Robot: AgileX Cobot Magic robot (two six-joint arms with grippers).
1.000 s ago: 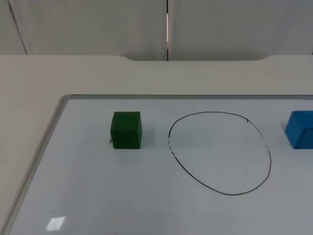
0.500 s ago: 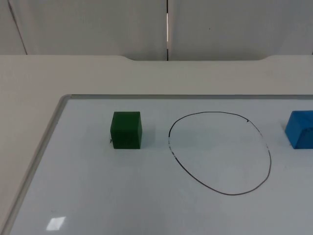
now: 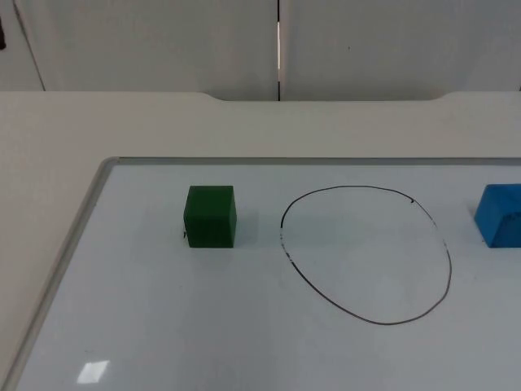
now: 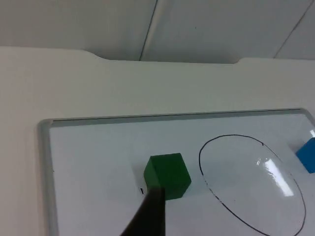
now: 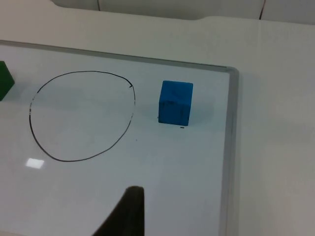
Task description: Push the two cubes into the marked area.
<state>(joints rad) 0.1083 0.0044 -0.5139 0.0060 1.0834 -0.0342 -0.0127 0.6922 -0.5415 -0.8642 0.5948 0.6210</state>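
Note:
A green cube (image 3: pixel 211 216) stands on the whiteboard (image 3: pixel 73 236), left of a hand-drawn black oval (image 3: pixel 366 254). A blue cube (image 3: pixel 501 215) sits right of the oval, near the board's right side. Both cubes lie outside the line. My left gripper (image 4: pixel 150 216) hangs above the board, well short of the green cube (image 4: pixel 167 176) and apart from it. My right gripper (image 5: pixel 125 214) is raised over the board's near part, well short of the blue cube (image 5: pixel 175 102) and the oval (image 5: pixel 81 115).
The whiteboard has a raised grey rim (image 5: pixel 231 123) along its left, far and right sides. Beige table (image 3: pixel 244 126) runs beyond it to the grey partition wall (image 3: pixel 163 41).
A small black part of the left arm has come in at the top view's upper left edge. The cubes have not moved.

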